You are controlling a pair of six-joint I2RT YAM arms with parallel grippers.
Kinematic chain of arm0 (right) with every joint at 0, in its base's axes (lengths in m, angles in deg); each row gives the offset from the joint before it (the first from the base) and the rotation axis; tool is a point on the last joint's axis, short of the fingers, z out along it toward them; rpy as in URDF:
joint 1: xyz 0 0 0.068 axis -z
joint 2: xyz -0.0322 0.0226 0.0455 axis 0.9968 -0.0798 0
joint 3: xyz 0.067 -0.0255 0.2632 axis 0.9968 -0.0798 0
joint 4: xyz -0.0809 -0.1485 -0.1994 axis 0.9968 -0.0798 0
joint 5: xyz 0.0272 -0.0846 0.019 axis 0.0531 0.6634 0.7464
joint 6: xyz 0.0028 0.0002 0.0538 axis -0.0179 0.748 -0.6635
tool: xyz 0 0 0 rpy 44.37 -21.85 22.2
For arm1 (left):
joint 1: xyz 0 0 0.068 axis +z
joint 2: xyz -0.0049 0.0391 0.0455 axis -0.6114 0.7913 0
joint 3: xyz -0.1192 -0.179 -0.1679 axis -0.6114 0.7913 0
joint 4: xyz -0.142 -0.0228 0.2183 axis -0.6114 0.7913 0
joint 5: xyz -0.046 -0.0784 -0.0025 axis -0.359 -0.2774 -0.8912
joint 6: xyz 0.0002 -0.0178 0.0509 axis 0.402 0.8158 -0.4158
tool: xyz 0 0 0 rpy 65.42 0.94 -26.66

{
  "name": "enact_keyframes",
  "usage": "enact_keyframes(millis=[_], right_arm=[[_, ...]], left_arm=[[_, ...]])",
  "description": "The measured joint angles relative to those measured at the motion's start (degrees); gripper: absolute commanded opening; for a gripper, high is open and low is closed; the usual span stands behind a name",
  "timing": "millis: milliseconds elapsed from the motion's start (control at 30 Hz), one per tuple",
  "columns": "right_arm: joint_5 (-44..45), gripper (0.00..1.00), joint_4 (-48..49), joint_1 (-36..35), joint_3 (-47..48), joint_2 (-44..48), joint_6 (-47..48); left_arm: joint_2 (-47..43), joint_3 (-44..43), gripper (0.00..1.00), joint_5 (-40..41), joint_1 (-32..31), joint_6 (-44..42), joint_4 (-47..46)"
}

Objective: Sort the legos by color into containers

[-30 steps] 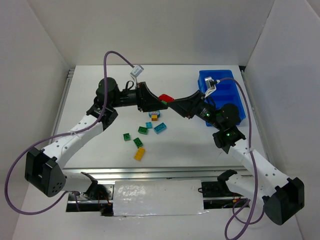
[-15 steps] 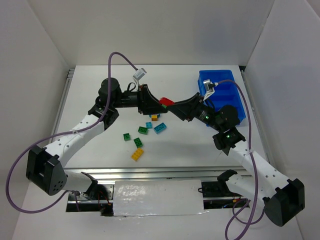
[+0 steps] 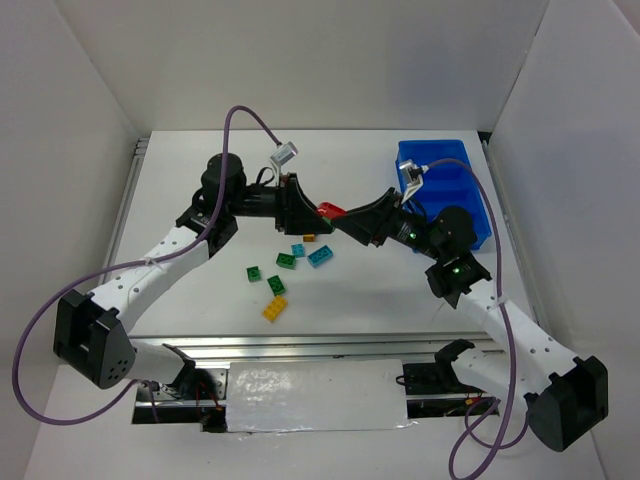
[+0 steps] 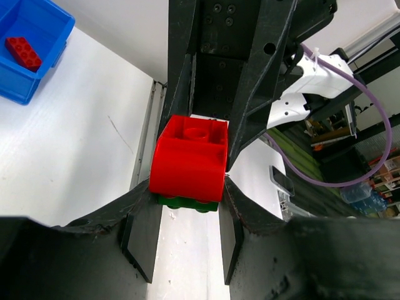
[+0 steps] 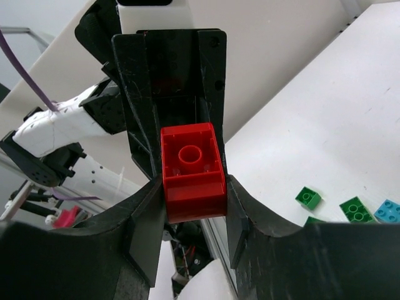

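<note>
My two grippers meet fingertip to fingertip above the table's middle. Between them is a red brick (image 3: 328,210) with a green brick (image 4: 187,203) stuck to it. My left gripper (image 3: 314,209) is shut on the green brick. My right gripper (image 3: 343,217) is shut on the red brick (image 5: 192,172) from the opposite side. The blue bin (image 3: 450,165) stands at the back right. One compartment (image 4: 56,25) holds a red brick (image 4: 24,53).
Loose bricks lie on the table below the grippers: green (image 3: 256,272), (image 3: 276,285), (image 3: 287,262), teal (image 3: 320,256), (image 3: 297,249), yellow (image 3: 275,308), (image 3: 309,237). The right wrist view shows green bricks (image 5: 309,198), (image 5: 356,209) and a teal one (image 5: 390,211). White walls enclose the table.
The left gripper stays closed on the green brick, the right on the red one. The left arm has swung slightly right, and the held brick has shifted a little toward the near edge.
</note>
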Motion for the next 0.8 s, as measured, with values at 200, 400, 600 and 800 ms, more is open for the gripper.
enact_keyframes(millis=[200,400,600,800], right_arm=[[-0.3,0.00,-4.9,0.0,2.3,0.4,3.8],[2.3,0.00,-7.8,3.6,3.1,3.1,6.7],[8.5,0.00,-15.9,6.1,5.8,3.1,8.9],[29.6,0.00,-38.6,14.3,21.0,-8.2,6.6]], left_arm=[[0.0,-0.3,0.00,-0.5,0.0,-1.7,1.3],[0.2,-0.3,0.00,-2.9,0.1,-2.9,2.1],[0.2,-1.0,0.00,-1.6,0.2,-8.0,9.7],[0.0,-6.7,0.00,12.5,0.2,-15.8,26.4]])
